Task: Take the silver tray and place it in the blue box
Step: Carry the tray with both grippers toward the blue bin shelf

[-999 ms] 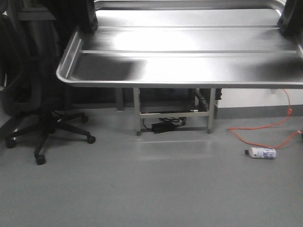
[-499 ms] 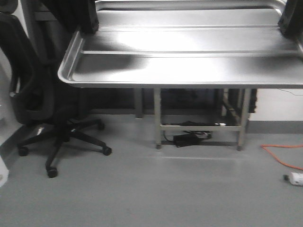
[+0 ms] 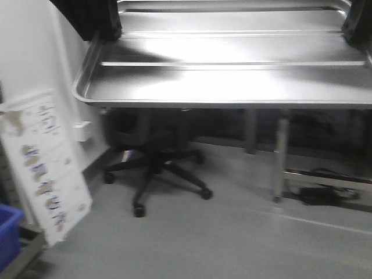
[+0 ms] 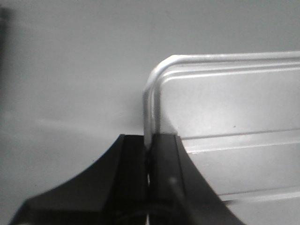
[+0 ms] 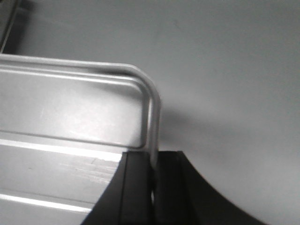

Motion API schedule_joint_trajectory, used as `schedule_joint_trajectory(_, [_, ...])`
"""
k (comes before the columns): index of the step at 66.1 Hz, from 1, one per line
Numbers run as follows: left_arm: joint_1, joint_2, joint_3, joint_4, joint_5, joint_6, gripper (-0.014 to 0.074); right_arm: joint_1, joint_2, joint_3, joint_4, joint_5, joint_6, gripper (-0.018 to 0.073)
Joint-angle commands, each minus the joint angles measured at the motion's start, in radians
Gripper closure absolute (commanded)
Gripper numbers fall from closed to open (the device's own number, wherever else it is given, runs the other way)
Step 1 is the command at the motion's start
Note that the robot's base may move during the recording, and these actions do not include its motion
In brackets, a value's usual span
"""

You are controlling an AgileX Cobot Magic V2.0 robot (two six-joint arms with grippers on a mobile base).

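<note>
The silver tray, shiny with two long ridges, hangs level in the air across the top of the front view. My left gripper is shut on its left rim and my right gripper on its right rim. In the left wrist view the rim of the silver tray runs between the closed fingers of my left gripper. The right wrist view shows the same for the silver tray and my right gripper. A corner of the blue box shows at the bottom left, low near the floor.
A black office chair stands under the tray's left part. A white printed board leans on the left wall beside the blue box. Metal table legs and a black power brick are at the right on grey floor.
The whole view has swung left: the chair and table legs slid right, the orange cable and bottle left the frame, the white board and blue box came in. Both grippers still hold the tray.
</note>
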Motion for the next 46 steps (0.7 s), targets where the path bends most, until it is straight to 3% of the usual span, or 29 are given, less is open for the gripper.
schedule_joint_trajectory(1, [0.001, -0.038, -0.027, 0.07, 0.042, 0.011, 0.0701, -0.007, -0.028, -0.036, -0.083, -0.004, -0.007, 0.0501])
schedule_joint_trajectory(46, [0.001, -0.038, -0.027, 0.07, 0.042, 0.011, 0.0701, -0.007, -0.028, -0.036, -0.083, -0.004, -0.007, 0.0501])
